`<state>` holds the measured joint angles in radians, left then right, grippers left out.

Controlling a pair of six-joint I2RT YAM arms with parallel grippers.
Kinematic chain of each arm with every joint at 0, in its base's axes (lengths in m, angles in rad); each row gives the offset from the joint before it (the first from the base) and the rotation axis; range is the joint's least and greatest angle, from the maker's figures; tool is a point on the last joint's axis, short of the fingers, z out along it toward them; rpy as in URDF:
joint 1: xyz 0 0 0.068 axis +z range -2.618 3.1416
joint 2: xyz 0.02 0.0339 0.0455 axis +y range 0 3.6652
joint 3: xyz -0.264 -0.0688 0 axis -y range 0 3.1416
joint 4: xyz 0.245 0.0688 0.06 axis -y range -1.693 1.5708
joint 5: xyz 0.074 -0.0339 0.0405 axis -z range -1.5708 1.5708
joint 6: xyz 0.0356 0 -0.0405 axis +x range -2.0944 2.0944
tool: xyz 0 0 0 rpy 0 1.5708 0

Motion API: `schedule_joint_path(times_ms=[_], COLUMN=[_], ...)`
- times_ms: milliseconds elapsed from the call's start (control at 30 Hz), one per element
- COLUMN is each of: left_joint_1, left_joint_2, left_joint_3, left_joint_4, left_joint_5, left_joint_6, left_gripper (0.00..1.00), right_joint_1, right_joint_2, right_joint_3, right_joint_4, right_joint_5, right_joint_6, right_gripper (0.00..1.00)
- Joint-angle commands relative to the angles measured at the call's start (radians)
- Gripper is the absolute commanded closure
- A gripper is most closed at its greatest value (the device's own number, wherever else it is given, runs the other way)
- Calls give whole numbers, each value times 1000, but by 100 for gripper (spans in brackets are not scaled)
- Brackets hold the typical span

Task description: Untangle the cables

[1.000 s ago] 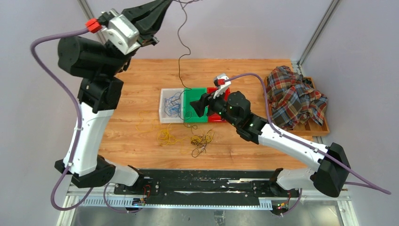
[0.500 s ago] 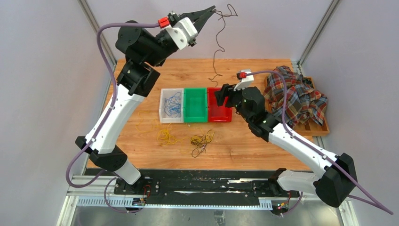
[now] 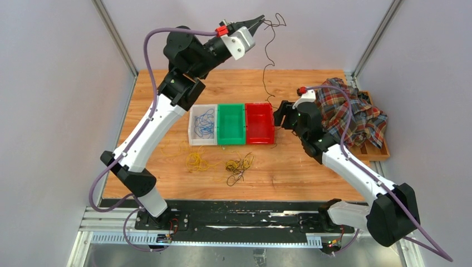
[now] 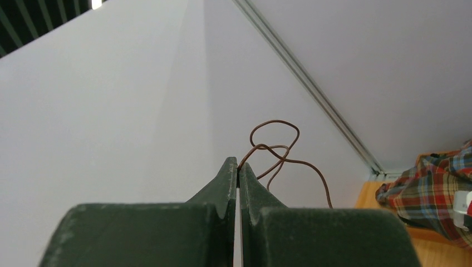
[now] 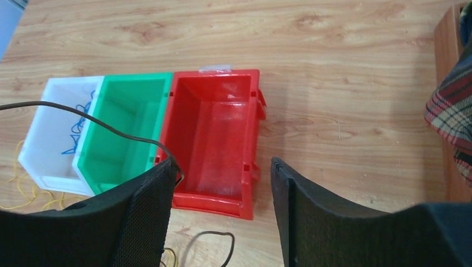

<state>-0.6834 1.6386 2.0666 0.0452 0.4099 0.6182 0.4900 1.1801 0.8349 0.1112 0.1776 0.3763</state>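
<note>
My left gripper (image 3: 260, 18) is raised high near the back wall, shut on one dark brown cable (image 3: 266, 61) that hangs down towards the red bin (image 3: 260, 123). In the left wrist view the gripper (image 4: 238, 166) pinches that cable (image 4: 278, 146) at its very tip, with loops above. My right gripper (image 3: 281, 114) hovers open by the red bin's right side. In its own view the gripper (image 5: 222, 162) has the dark cable (image 5: 111, 129) running past its left fingertip (image 5: 161, 178). Yellow cables (image 3: 195, 161) and a dark tangle (image 3: 238, 167) lie on the table. Blue cables (image 3: 205, 123) sit in the white bin (image 3: 193, 136).
A green bin (image 3: 231, 123) stands between the white and red bins. A plaid cloth (image 3: 348, 114) lies heaped on a wooden tray (image 3: 374, 151) at the right edge. Metal frame posts rise at the back corners.
My left arm has swung right with the dark cable, carrying its hanging end from over the green bin to near the red one. My right gripper has drawn back to the right, off the bins.
</note>
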Motion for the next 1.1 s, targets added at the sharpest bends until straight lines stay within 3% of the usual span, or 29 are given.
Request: schedule_joint_path(times_ms=[0, 300, 700, 1067], left_joint_1=[-8, -9, -9, -9], left_joint_2=[25, -9, -47, -117], left_joint_3=[-12, -123, -225, -485], left_joint_4=[60, 80, 94, 91], left_joint_5=[-48, -68, -142, -208], left_joint_6=[30, 76, 153, 0], left_gripper=[100, 99, 99, 100], right_joint_1=[-29, -42, -47, -62], right_joint_2=[-5, 33, -31, -165], right_joint_3=[-33, -36, -55, -140], right_joint_4=[-4, -13, -20, -98], right_joint_5=[-24, -79, -34, 86], right_joint_6=[21, 44, 59, 109], right_gripper=[38, 36, 31, 29])
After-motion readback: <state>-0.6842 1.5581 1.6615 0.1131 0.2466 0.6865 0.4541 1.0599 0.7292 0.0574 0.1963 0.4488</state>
